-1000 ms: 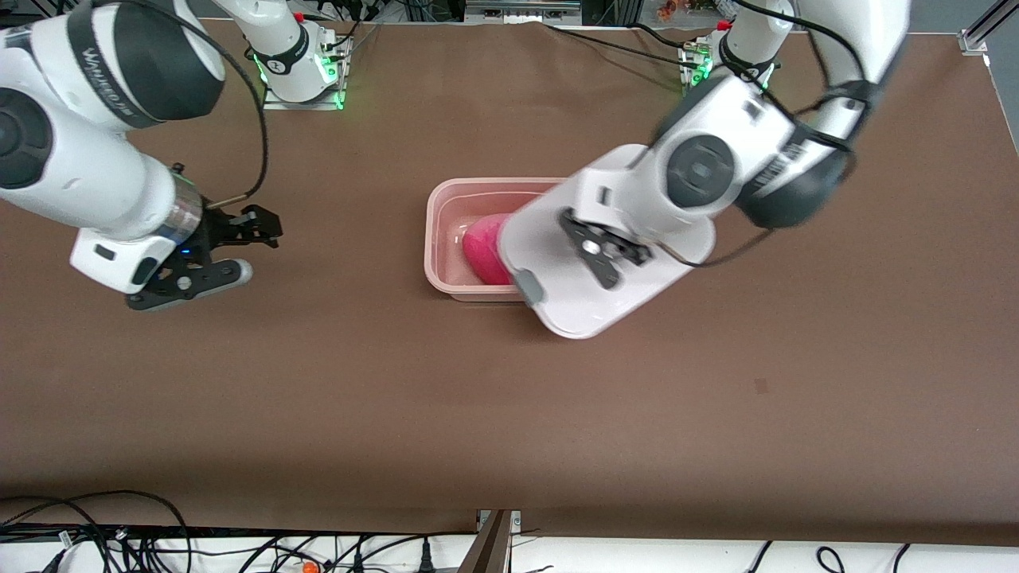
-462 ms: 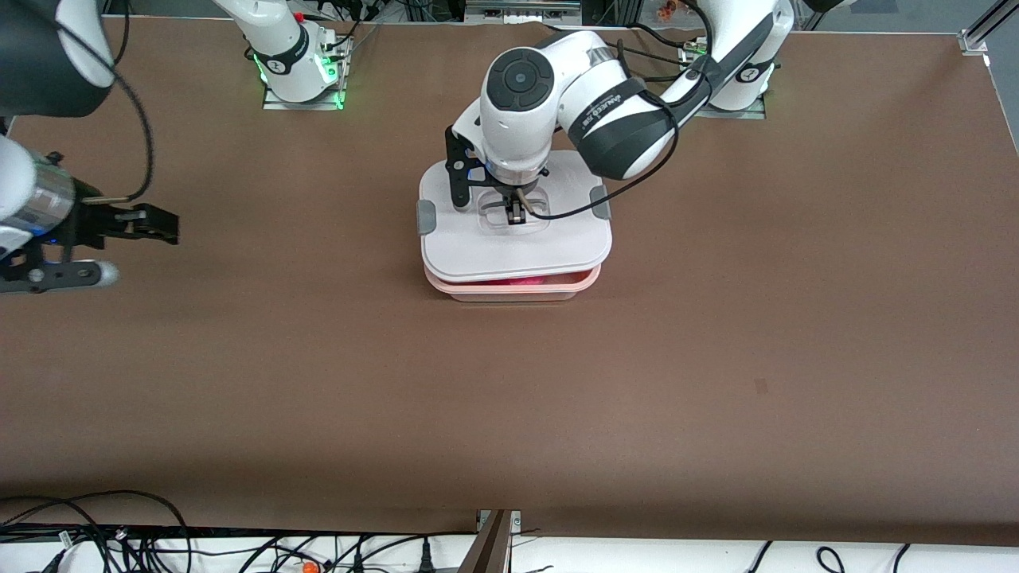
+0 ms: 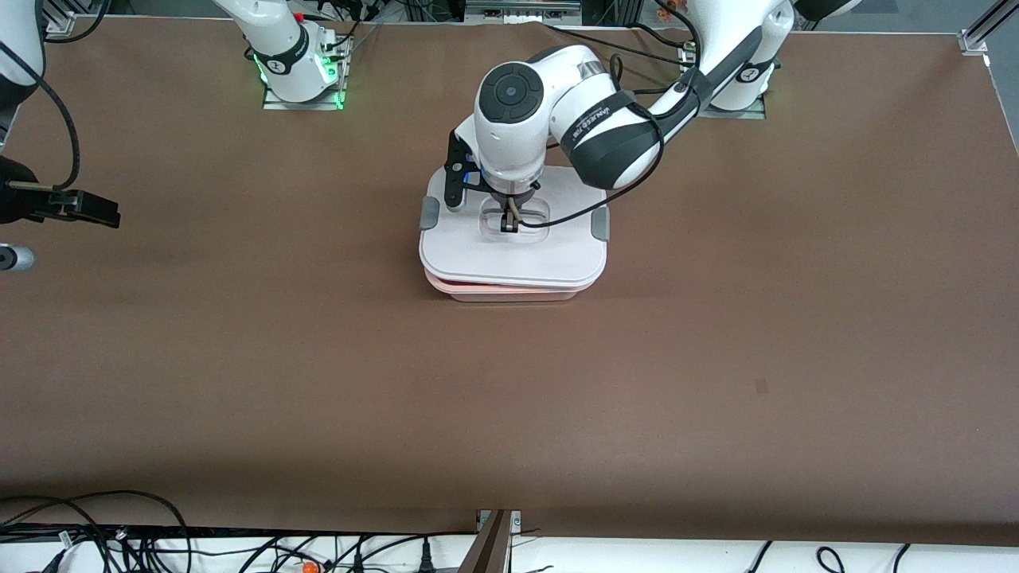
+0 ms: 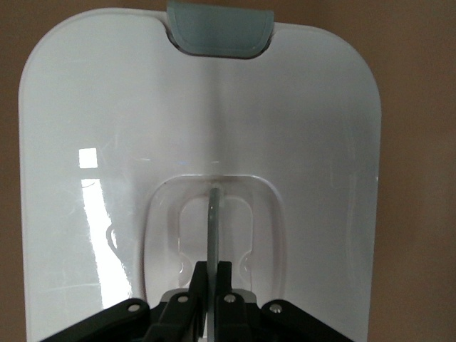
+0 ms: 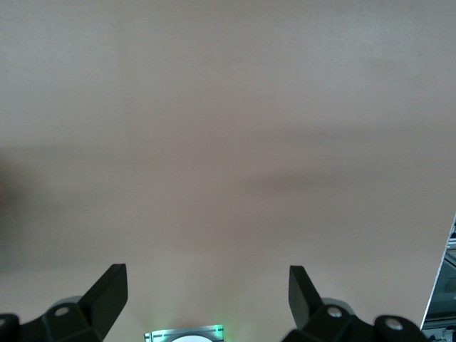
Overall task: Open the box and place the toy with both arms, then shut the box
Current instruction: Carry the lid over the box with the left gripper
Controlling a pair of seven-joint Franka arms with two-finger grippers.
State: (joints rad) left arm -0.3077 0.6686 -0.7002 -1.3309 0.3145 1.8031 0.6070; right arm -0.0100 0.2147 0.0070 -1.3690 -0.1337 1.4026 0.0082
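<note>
The white lid (image 3: 509, 259) lies over the pink box (image 3: 509, 293), a little skewed. Only a strip of the box's pink rim shows at the side nearer the camera. My left gripper (image 3: 509, 219) is shut on the lid's central handle (image 4: 214, 221), which stands in a recess. In the left wrist view the lid (image 4: 199, 128) fills the picture, with one grey clip (image 4: 219, 32) at its edge and my left gripper (image 4: 212, 274) clamped on the handle. The toy is hidden under the lid. My right gripper (image 3: 56, 235) is open and empty, over bare table at the right arm's end (image 5: 206, 285).
The arms' base plates (image 3: 302, 87) (image 3: 728, 103) stand at the table's edge farthest from the camera, the right arm's lit green. Cables (image 3: 159, 541) lie below the table's nearest edge. A small dark mark (image 3: 761, 386) is on the brown table (image 3: 716, 318).
The left gripper swung the lid over the box and brought it down, now covering the toy. The right gripper drew back farther toward its end of the table.
</note>
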